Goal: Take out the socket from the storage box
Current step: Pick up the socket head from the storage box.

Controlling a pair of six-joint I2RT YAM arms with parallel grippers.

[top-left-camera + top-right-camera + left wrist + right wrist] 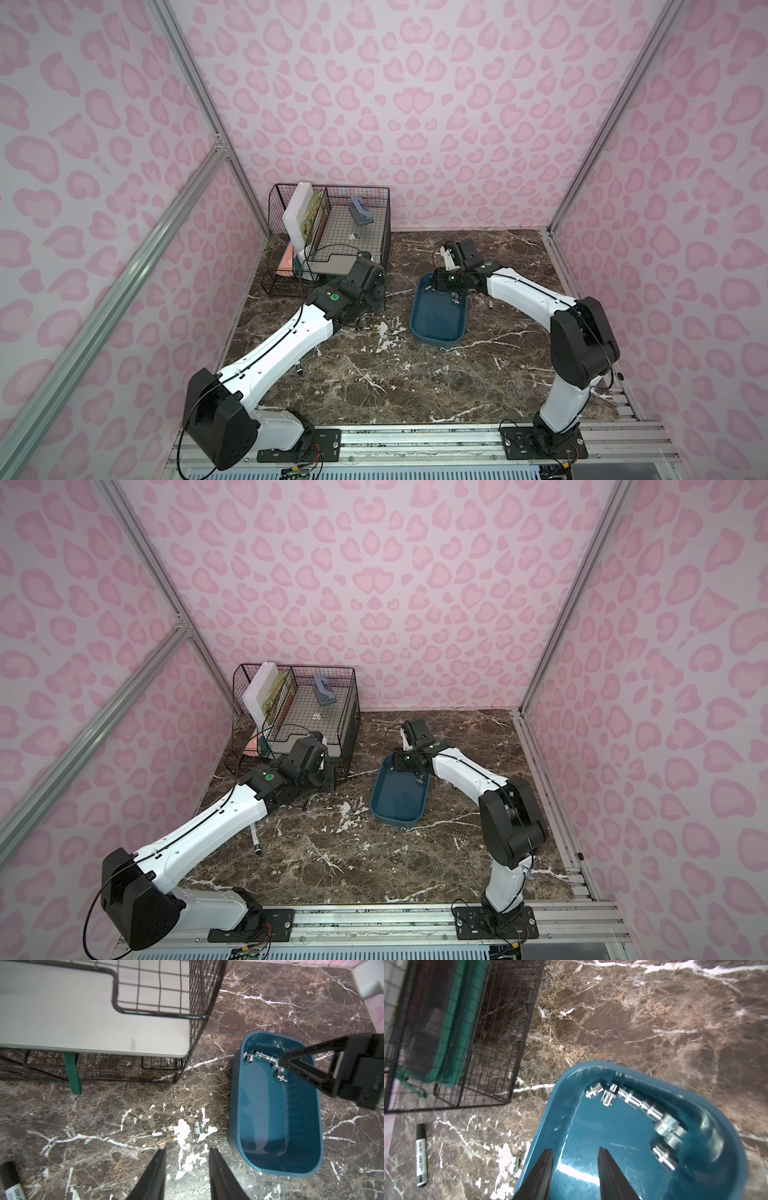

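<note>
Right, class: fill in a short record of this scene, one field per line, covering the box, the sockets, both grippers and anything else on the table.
storage box: teal tub on the marble table, right of the wire rack
sockets: several chrome pieces clustered at one end of the box
loose socket: one small chrome piece on the table beside the box
left gripper: open, empty, above the table near the loose socket
right gripper: open, empty, over the box floor, short of the sockets
marker: black, lying on the table
</note>
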